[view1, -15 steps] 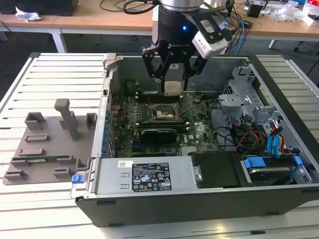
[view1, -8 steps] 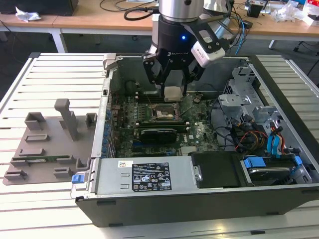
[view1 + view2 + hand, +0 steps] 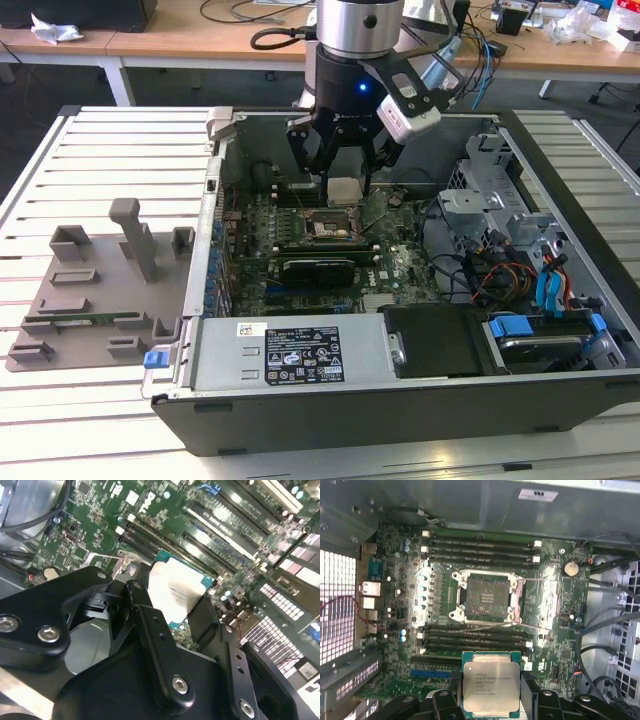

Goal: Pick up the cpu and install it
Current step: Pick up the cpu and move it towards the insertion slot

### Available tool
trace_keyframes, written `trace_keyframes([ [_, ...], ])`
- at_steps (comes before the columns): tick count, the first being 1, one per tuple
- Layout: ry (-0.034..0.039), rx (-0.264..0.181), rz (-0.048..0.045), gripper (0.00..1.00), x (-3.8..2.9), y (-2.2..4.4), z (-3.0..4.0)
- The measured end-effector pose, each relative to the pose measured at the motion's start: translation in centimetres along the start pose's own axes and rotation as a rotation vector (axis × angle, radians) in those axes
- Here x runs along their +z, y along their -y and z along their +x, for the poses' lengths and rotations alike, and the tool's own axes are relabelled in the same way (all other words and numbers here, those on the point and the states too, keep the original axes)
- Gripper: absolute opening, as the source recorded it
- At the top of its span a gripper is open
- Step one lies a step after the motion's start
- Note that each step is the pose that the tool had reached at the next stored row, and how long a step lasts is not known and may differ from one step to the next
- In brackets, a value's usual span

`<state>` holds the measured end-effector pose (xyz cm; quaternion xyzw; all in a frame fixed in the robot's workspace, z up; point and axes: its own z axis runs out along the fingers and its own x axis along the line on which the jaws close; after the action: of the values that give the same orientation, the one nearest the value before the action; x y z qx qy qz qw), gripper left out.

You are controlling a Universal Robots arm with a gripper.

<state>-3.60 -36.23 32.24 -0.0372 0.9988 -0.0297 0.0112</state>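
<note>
First wrist view: cpu point(image 3: 491, 682) between jaws.

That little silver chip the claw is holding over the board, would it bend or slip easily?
The cpu looks stiff: a flat, metal-topped plate, held by its edges in the gripper without sagging. It is probably light for its size, being thin. Its smooth top and thin edges may be slippery, so the edge grip likely matters.

At the exterior view's left a grey tray point(image 3: 90, 300) lies on a slatted table point(image 3: 120, 135), beside an open case point(image 3: 300, 415) holding a green motherboard point(image 3: 400, 265), with desks point(image 3: 200, 40) along the top.
</note>
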Motion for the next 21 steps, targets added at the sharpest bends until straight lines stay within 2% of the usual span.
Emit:
trace_keyframes([
  [2, 0.0001, 0.0, -0.0001, 0.55, 0.36, -0.33, -0.02],
  [7, 0.0, 0.0, 0.0002, 0.55, 1.38, -0.54, 0.0],
  [11, -0.0003, 0.0, 0.0044, 0.55, 1.97, -1.96, -0.09],
  [14, -0.0003, 0.0, 0.0052, 0.55, 2.52, -2.61, -0.13],
  [17, -0.0003, 0.0, 0.0052, 0.55, 3.01, -2.71, -0.13],
  [21, -0.0005, 0.0, 0.0056, 0.55, 3.34, -2.75, -0.13],
])
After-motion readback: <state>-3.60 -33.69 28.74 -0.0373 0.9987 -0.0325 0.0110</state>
